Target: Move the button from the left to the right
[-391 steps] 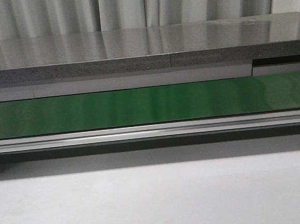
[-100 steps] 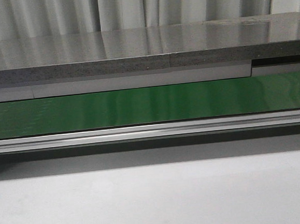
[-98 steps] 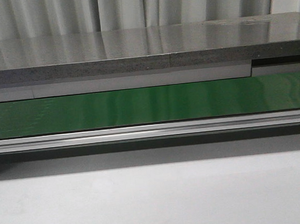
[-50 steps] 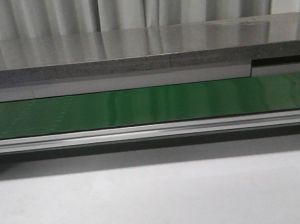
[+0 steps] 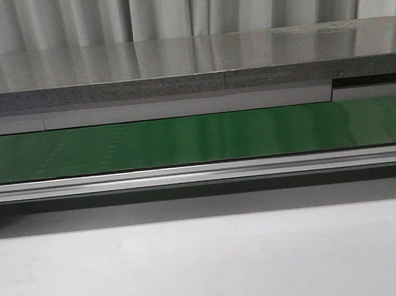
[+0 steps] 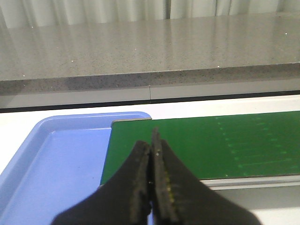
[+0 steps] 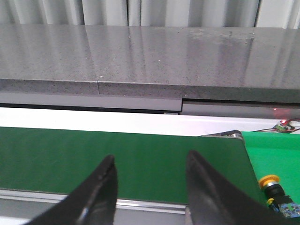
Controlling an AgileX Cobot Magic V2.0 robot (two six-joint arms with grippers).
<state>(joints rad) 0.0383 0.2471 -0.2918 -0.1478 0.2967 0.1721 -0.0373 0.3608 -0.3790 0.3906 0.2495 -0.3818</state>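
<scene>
Your left gripper [image 6: 151, 154] has its jaws pressed together over the green conveyor belt [image 6: 206, 143] beside a blue tray [image 6: 51, 173], while your right gripper [image 7: 151, 166] jaws are spread, the button [image 7: 272, 183] just beyond the belt's end.

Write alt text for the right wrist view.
The right tool hangs open over a green belt. A yellow-headed button sits past the belt's end, with a grey counter behind.
</scene>
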